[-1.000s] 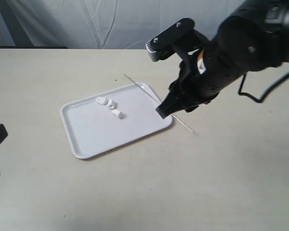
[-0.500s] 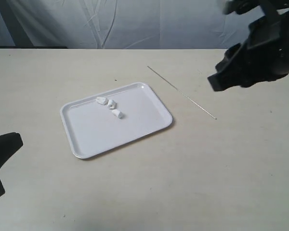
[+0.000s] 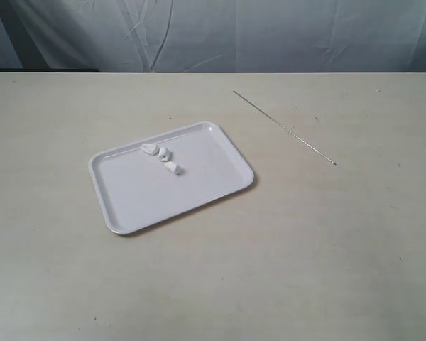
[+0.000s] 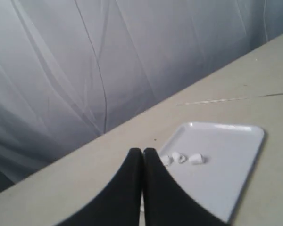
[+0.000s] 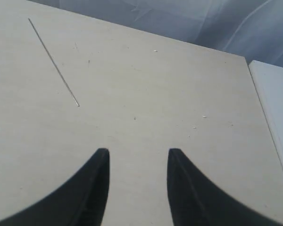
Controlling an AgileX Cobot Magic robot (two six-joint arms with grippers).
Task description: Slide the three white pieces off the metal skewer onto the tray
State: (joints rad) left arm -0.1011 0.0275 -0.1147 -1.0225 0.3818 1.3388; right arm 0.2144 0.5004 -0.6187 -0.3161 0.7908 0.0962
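The three white pieces (image 3: 163, 157) lie in a short row on the white tray (image 3: 199, 192), near its far long rim; the left wrist view shows the pieces (image 4: 180, 158) on the tray (image 4: 231, 165) too. The bare metal skewer (image 3: 284, 126) lies flat on the table to the right of the tray and apart from it; it also shows in the left wrist view (image 4: 236, 98) and the right wrist view (image 5: 54, 61). Neither arm appears in the exterior view. My left gripper (image 4: 142, 151) is shut on nothing. My right gripper (image 5: 137, 153) is open above bare table.
A grey cloth backdrop (image 3: 213, 32) hangs behind the table's far edge. A corner of the tray (image 5: 273, 99) shows at the side of the right wrist view. The beige tabletop (image 3: 305, 249) stretches around the tray.
The right arm has left the exterior view, up and to the right, and the left gripper has left it at the lower left. The skewer moved from across the tray's corner to the table, right of the tray.
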